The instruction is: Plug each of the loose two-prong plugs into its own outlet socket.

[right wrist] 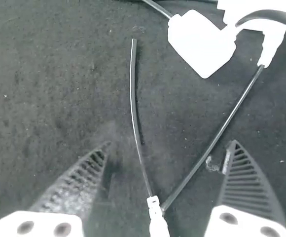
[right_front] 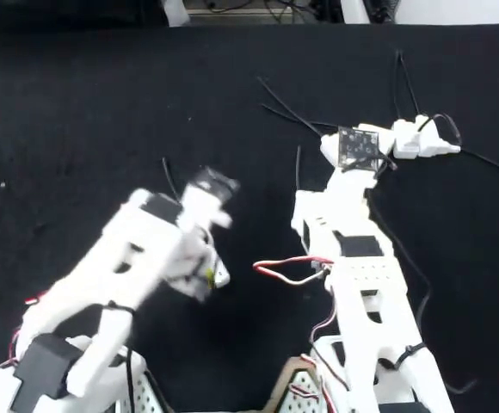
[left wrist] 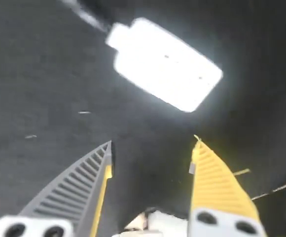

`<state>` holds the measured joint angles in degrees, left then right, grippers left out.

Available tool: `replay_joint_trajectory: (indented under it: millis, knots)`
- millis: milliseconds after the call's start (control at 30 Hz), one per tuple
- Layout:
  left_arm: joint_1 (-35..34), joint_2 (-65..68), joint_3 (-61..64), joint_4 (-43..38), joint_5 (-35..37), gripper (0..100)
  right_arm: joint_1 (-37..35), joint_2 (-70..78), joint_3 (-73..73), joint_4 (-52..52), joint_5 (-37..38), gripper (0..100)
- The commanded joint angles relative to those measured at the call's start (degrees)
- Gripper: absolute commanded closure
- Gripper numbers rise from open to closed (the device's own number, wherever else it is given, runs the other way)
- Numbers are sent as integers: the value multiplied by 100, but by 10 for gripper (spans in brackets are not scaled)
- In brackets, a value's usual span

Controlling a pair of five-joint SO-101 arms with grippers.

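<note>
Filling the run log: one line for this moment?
left gripper open, facing white block | right gripper open, facing corded white piece | nothing held

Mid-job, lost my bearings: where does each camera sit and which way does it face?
High view: fixed overhead, looking down on the black table; both arms show, left arm and right arm.
Left wrist view: on the left wrist, looking down past its open jaws at a white block.
Right wrist view: on the right wrist, looking past its open jaws at a white plug and thin cable.
Shared: high and right wrist views both show that plug and cable.
</note>
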<state>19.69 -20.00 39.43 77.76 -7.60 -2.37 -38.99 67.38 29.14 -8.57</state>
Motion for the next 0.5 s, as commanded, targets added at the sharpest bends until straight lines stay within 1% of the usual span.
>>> replay_joint_trajectory:
  millis: [0,67,100,233,300,400,467]
  knots:
    - [-1130,44,-1490,53,-255,745,62,-189,-347,-114,-53,680]
    - [-1464,132,-1666,-633,-62,742,62,-189,-338,-114,-53,680]
    - [-1516,237,-1622,-1081,105,742,62,-189,-338,-114,-53,680]
    - [-1508,1002,-1235,-2673,264,743,53,-189,-321,-114,-53,680]
    - [-1508,1538,-1191,-3262,273,743,0,-189,-312,-114,-53,680]
    - [-1508,2180,-1226,-3807,273,743,-211,-163,-303,-105,-44,680]
    - [-1499,2418,-1376,-3754,273,744,-352,-163,-268,-105,-26,680]
